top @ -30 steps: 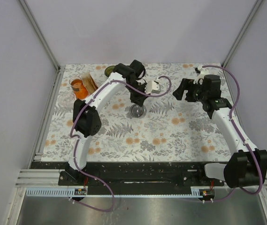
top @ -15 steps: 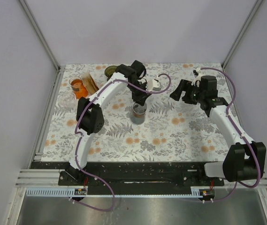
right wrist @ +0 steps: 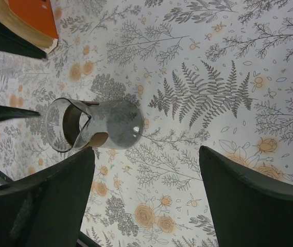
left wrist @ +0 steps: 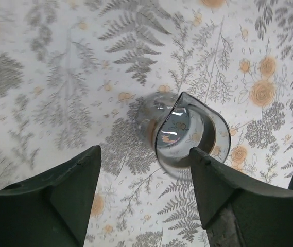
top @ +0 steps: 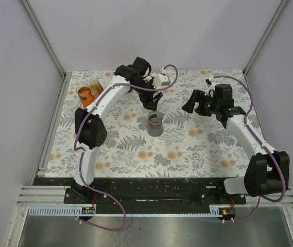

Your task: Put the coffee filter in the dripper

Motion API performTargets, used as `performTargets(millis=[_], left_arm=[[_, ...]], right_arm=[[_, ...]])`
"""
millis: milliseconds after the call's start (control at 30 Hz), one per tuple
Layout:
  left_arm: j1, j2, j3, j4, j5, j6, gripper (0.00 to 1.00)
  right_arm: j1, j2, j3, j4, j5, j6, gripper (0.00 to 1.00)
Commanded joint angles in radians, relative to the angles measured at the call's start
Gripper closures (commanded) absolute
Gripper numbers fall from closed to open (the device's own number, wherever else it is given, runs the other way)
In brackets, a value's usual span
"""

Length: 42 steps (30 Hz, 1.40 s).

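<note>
**Both claws spread and empty, nothing inside the glass vessel**

The left claw hangs above the flowered table cloth with its two fingers wide apart, and nothing is pinched between them. Directly under it, a little closer to one fingertip, a clear glass vessel with a spout stands upright. Inside the vessel there is nothing. Whether this vessel is the dripper, I cannot tell. The right claw is also spread and holds nothing. From this claw the vessel is ahead and apart, nearer to one finger. An orange holder stands far to the left of the left claw, at the edge of the cloth.
</note>
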Motion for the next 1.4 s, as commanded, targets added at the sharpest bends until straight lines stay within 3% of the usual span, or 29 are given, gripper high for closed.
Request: performTargets(millis=[0, 200, 367, 433, 767, 1100, 1367], left_arm=[[0.091, -0.237, 0.026, 0.073, -0.055, -0.151, 0.26], [0.321, -0.432, -0.243, 0.114, -0.231, -0.252, 0.25], [0.626, -0.552, -0.454, 0.203, -0.25, -0.335, 0.25], [0.69, -0.575, -0.542, 0.298, -0.287, -0.406, 0.26], [0.723, -0.615, -0.849, 0.709, -0.747, -0.478, 0.28], [0.818, -0.468, -0.835, 0.748, -0.721, -0.693, 0.28], [0.862, -0.339, -0.745, 0.676, -0.684, -0.705, 0.28]], right_arm=[[0.033, 0.023, 0.06, -0.01, -0.015, -0.059, 0.11], [0.048, 0.036, 0.078, -0.029, -0.025, -0.092, 0.11], [0.053, 0.037, 0.069, -0.021, -0.019, -0.107, 0.11], [0.056, 0.043, 0.061, -0.007, -0.023, -0.112, 0.11], [0.059, 0.043, 0.072, -0.069, -0.011, -0.153, 0.11], [0.064, 0.034, 0.05, -0.069, -0.029, -0.164, 0.11], [0.067, 0.02, 0.044, -0.069, -0.02, -0.181, 0.11]])
